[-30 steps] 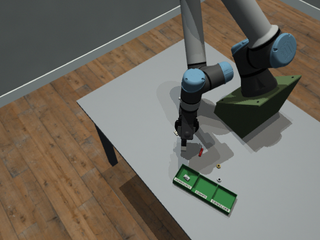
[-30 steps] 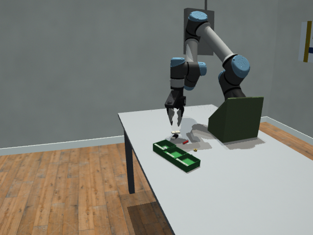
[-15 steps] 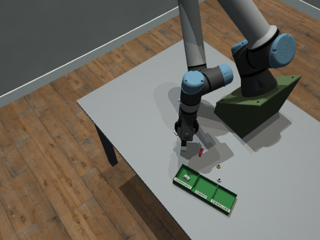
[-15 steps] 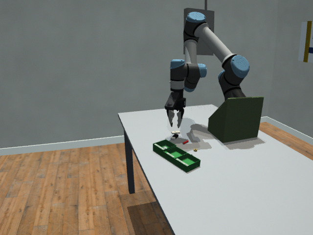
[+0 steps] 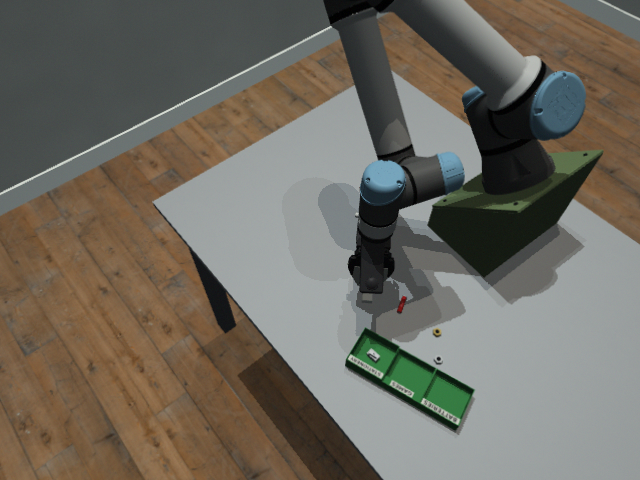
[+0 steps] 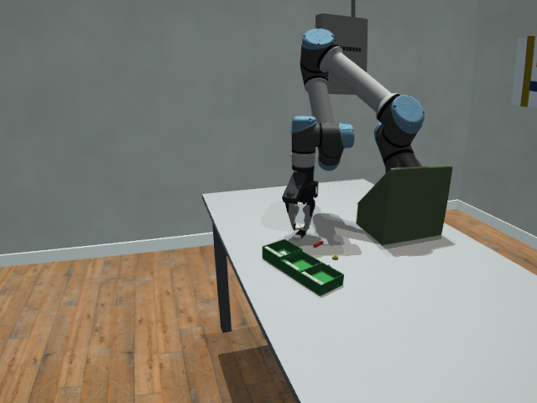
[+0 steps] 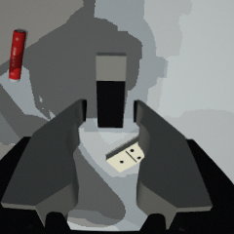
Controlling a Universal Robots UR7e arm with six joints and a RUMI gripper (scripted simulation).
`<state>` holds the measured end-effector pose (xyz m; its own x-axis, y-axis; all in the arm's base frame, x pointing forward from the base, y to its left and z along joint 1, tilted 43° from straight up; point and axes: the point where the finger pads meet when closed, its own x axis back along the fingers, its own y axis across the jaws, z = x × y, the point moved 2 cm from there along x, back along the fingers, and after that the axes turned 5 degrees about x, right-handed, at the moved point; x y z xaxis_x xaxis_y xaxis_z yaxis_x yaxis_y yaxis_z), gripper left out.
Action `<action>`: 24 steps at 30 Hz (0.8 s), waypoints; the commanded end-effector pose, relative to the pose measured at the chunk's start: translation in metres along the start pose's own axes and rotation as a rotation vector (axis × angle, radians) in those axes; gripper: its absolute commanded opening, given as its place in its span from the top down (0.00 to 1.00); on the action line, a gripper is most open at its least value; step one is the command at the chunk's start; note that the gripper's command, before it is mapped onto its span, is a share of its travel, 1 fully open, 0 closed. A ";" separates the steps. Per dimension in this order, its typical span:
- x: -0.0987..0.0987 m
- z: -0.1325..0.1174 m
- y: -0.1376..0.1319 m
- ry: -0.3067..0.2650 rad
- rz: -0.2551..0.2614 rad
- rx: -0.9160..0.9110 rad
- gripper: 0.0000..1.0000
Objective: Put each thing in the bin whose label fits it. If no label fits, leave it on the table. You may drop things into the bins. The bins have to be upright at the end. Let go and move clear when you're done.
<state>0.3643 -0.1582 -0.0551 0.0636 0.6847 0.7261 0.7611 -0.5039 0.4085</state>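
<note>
A cream domino [image 7: 127, 157] [image 5: 367, 298] [image 6: 299, 226] lies flat on the table between my fingers, close to the right finger. My gripper [image 7: 110, 101] [image 6: 299, 224] is low over the table, pointing straight down, its fingers partly apart and not clamped on the domino. A red battery [image 7: 17, 55] [image 5: 401, 304] [image 6: 318, 243] lies just to one side. The green three-part bin [image 5: 413, 374] [image 6: 303, 263] is labelled STATIONERY, GAMES and BATTERIES. It stands upright near the table's front edge. A small white item [image 5: 373, 354] lies in its STATIONERY part.
A brass nut [image 5: 436, 332] [image 6: 335, 257] and a silver nut [image 5: 438, 359] lie behind the bin. A grey-and-black rectangular shape [image 7: 111, 93] shows just beyond my fingertips; I cannot tell what it is. The arm's green base block [image 5: 496, 227] stands at the back.
</note>
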 end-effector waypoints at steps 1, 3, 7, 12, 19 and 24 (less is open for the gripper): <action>-0.005 0.001 0.001 0.003 -0.005 0.000 0.77; -0.005 0.001 0.001 0.003 -0.005 0.000 0.77; -0.009 0.001 0.001 0.003 -0.005 0.000 0.77; -0.013 0.000 0.001 0.003 -0.005 0.000 0.77; -0.017 0.000 0.000 0.003 -0.005 0.000 0.77; -0.017 0.000 0.000 0.003 -0.005 0.000 0.77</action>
<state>0.3634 -0.1700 -0.0676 0.0587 0.6852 0.7260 0.7616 -0.5009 0.4111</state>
